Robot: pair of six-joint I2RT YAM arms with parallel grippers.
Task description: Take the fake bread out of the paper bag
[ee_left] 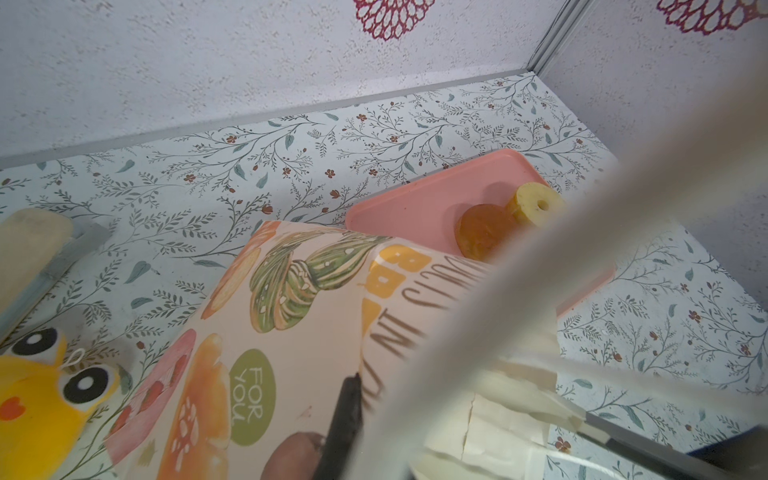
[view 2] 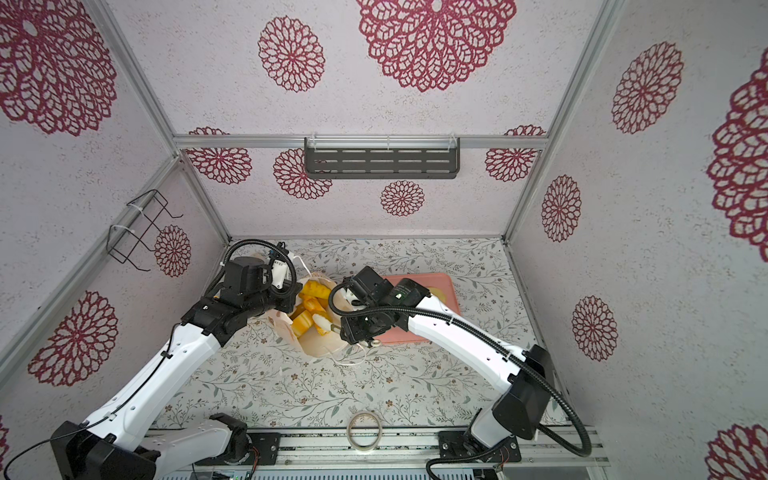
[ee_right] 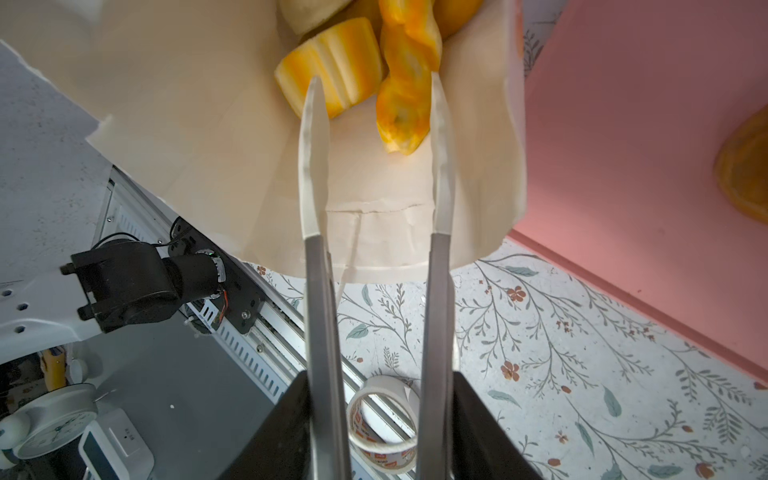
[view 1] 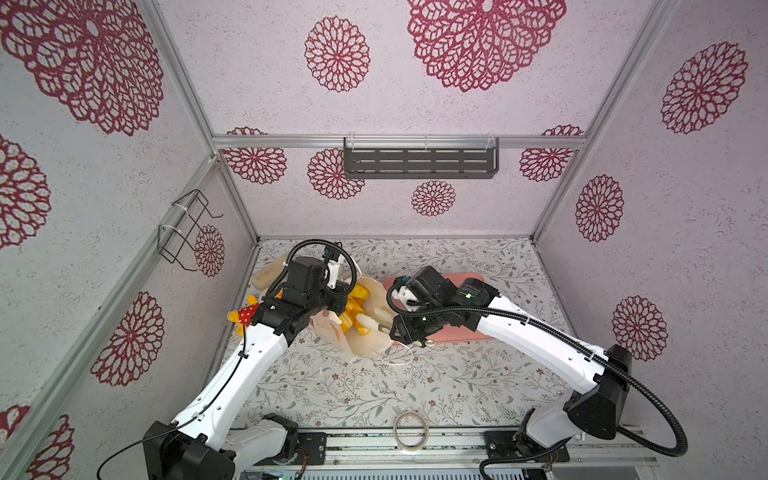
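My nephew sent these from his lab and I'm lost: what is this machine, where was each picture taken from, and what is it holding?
It is two robot arms on a table, each ending in a two-fingered gripper. The two wide pictures look down from overhead; the two close ones come from cameras on the wrists. A paper bag stands with its mouth open upward, holding toy bread. The left gripper is shut, apparently pinching the bag's rim. The right gripper is open, its fingers astride a braided stick, holding nothing. A bun and ring lie on the pink tray.
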